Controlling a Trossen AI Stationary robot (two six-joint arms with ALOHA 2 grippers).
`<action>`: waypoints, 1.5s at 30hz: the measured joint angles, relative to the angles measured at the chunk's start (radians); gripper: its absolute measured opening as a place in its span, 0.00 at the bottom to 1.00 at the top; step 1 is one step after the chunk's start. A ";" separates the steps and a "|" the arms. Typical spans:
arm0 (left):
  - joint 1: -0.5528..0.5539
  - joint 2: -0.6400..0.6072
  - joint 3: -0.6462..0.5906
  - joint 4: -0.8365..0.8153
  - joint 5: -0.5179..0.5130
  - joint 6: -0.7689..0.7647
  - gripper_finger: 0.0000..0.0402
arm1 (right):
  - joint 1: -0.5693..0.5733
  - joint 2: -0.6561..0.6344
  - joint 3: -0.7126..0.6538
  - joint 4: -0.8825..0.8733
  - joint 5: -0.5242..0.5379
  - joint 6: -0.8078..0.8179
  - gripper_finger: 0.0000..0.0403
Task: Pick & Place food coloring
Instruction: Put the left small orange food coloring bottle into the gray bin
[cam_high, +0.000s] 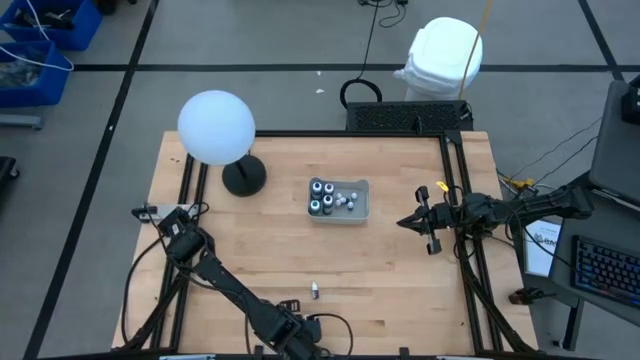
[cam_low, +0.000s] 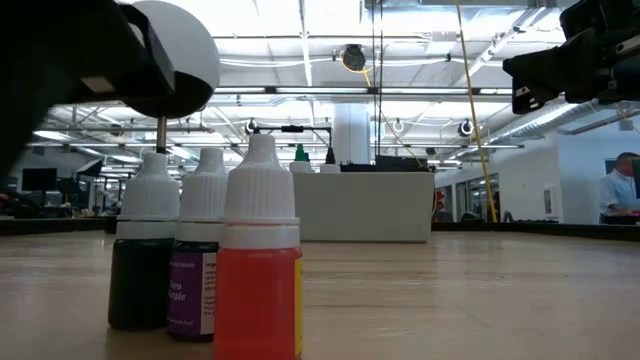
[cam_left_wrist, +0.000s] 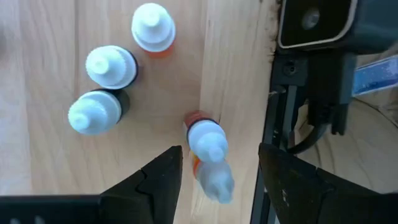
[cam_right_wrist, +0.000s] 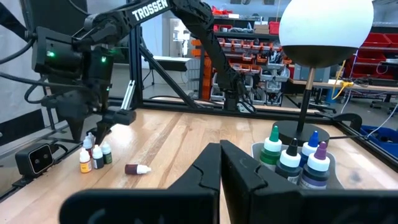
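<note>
Three white-capped food coloring bottles stand upright in a cluster near the table's near edge: orange (cam_left_wrist: 152, 28), purple (cam_left_wrist: 111, 66) and dark green (cam_left_wrist: 94, 113). My left gripper (cam_left_wrist: 219, 180) hangs open above two more bottles, one red-bodied and one orange-bodied, with a finger on either side and a gap to each. Whether those bottles stand or lean I cannot tell. Another bottle (cam_high: 315, 290) lies on its side farther in. The grey tray (cam_high: 362, 186) holds more bottles (cam_right_wrist: 292, 158). My right gripper (cam_high: 405, 222) waits shut and level at the table's right side.
A lamp with a white globe (cam_high: 215, 125) stands on a black base (cam_high: 243, 177) at the far left. The low camera (cam_left_wrist: 311, 25) sits on the black frame rail at the near edge, close beside the bottle cluster. Bare wood lies between the cluster and the tray.
</note>
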 joint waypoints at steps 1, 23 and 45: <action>0.001 0.000 0.000 -0.002 0.005 0.000 0.54 | 0.000 0.000 0.000 0.000 0.000 0.000 0.00; 0.005 0.000 0.000 -0.033 0.038 0.010 0.22 | 0.000 0.000 0.000 0.000 0.000 0.000 0.00; 0.030 -0.140 0.004 -0.268 -0.020 0.074 0.19 | 0.000 0.000 0.000 0.000 0.000 -0.001 0.00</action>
